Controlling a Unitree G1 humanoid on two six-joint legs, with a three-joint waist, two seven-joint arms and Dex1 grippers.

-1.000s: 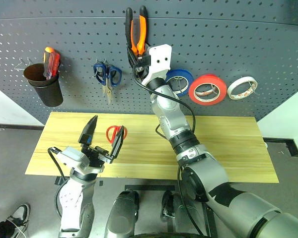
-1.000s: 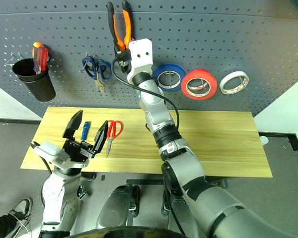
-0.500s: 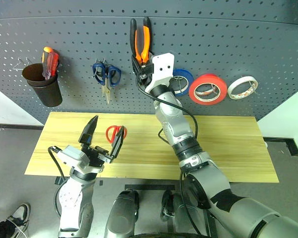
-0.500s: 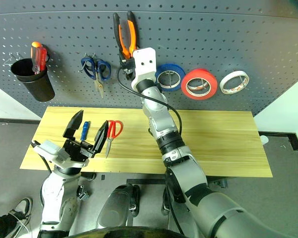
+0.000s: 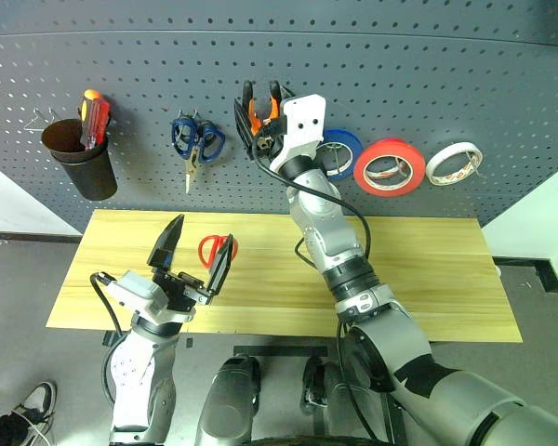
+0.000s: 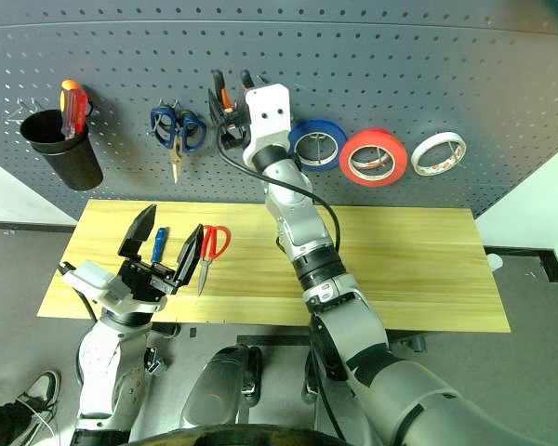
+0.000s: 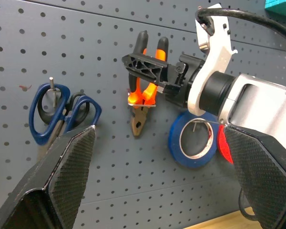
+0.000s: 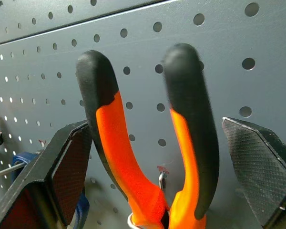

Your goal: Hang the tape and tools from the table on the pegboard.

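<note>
The orange-and-black pliers (image 7: pixel 143 95) hang nose down from a hook on the dark pegboard (image 5: pixel 446 74). My right gripper (image 5: pixel 258 128) stands open around their handles (image 8: pixel 119 143), with a gap to each finger. The red tape (image 5: pixel 389 167) hangs on the board to its right. On the wooden table (image 5: pixel 428 269) lie the red-handled scissors (image 6: pixel 209 246) and the blue-handled screwdriver (image 6: pixel 158 244). My left gripper (image 5: pixel 203 237) hovers open and empty just in front of them.
A blue roll (image 5: pixel 339 153) and a whitish roll (image 5: pixel 453 163) flank the red tape. Blue-handled scissors (image 5: pixel 197 139) hang left of the pliers. A black cup (image 5: pixel 79 163) at the far left holds a red-and-yellow screwdriver (image 5: pixel 93 116). The table's right half is bare wood.
The pliers have come down the board and now hang from the hook. My right gripper has opened off them. The blue scissors have swung slightly. The left arm has kept still.
</note>
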